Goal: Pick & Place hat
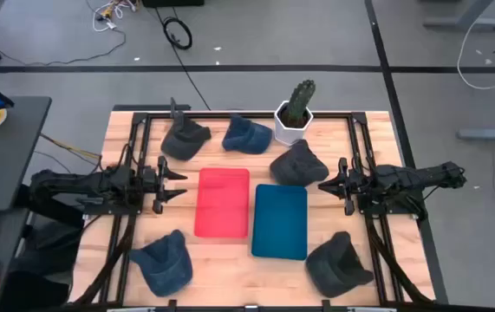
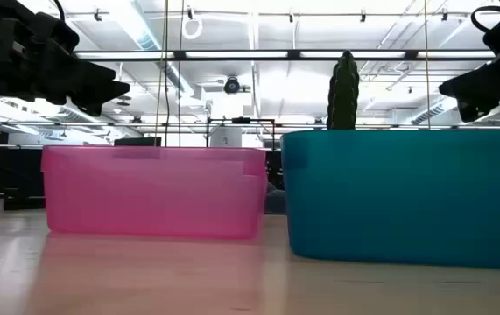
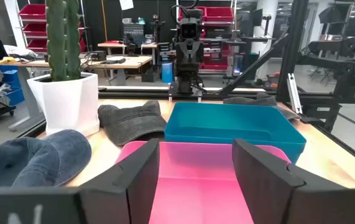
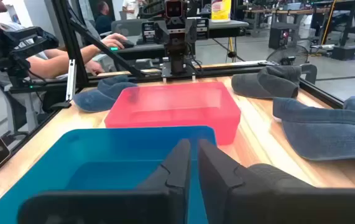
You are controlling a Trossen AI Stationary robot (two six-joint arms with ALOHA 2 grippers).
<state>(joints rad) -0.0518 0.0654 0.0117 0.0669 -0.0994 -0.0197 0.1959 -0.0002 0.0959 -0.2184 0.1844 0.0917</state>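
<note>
arms level, hats on the table

while the left gripper (image 1: 180, 181) hangs level beside the red bin (image 1: 222, 202) with fingers apart and empty, the teal bin (image 1: 280, 221) sits next, a dark hat (image 1: 298, 164) behind it, and the right gripper (image 1: 323, 185) points inward, fingers nearly together, empty.

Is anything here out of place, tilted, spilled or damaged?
Nothing stands out. The red bin and blue bin sit upright, both empty; the cactus pot stands upright; hats lie loose around them.
</note>
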